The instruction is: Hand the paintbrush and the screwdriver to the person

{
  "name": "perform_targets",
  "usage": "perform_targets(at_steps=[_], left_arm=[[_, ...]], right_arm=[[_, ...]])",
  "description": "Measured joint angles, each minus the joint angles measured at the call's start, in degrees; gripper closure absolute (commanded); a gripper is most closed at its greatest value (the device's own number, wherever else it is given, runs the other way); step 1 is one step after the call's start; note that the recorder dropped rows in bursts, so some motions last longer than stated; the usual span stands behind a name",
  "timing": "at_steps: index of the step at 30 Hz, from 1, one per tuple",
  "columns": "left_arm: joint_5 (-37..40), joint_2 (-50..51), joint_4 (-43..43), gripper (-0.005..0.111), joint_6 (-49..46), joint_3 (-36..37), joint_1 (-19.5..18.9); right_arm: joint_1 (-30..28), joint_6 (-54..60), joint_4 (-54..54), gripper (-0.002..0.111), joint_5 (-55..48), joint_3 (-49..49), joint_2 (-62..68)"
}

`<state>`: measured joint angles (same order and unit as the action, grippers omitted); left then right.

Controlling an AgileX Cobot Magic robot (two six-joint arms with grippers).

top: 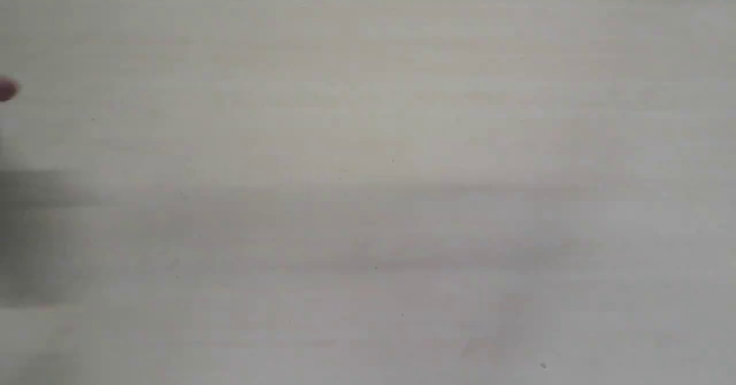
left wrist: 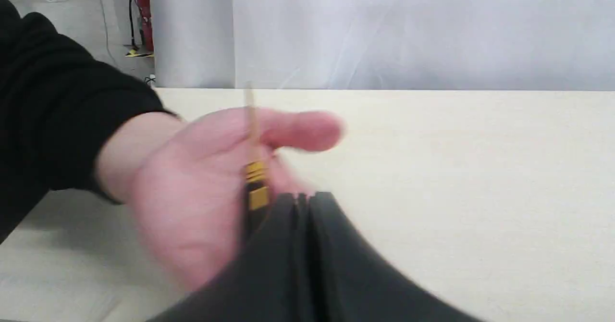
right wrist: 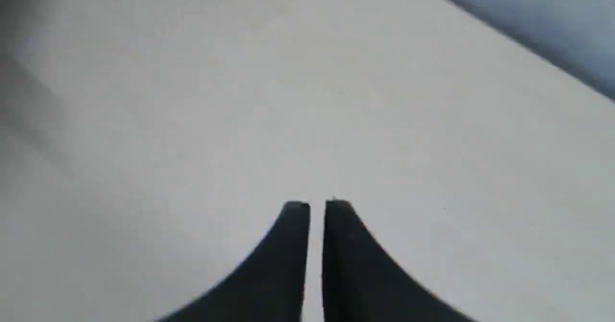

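The left gripper [left wrist: 303, 198] is closed, its two dark fingers pressed together with only a seam between them and nothing in the tips. Just beside it the screwdriver [left wrist: 255, 178] lies against the open palm of the person's hand [left wrist: 192, 192], gold collar showing, thin shaft pointing away from the gripper past the thumb [left wrist: 302, 130], black handle partly hidden behind the gripper's finger. The right gripper [right wrist: 317, 206] hangs over the bare tabletop [right wrist: 192, 120], all but closed, a thin strip of tabletop showing between its fingers, holding nothing.
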<state>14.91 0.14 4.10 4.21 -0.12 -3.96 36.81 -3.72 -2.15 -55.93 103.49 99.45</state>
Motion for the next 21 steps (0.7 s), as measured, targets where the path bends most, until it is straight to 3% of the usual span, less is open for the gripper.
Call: perform_targets(at_steps=[4,10,14,21], left_arm=[[0.0,0.0,0.0,0.107,0.0,0.0,0.0],[0.0,0.0,0.0,0.107,0.0,0.0,0.0],[0.0,0.0,0.0,0.107,0.0,0.0,0.0],[0.0,0.0,0.0,0.107,0.0,0.0,0.0]], right_arm=[[-1.2,-1.8,-4.9,0.104,10.9,-15.1,-12.5],[-1.3,-13.2,-16.5,0.104,31.1,-44.9,-33.7],[-1.3,-16.4,-20.6,0.104,33.3,-57.7,-44.1],[-1.3,-16.9,-24.5,0.104,32.4,-67.7,-59.3]])
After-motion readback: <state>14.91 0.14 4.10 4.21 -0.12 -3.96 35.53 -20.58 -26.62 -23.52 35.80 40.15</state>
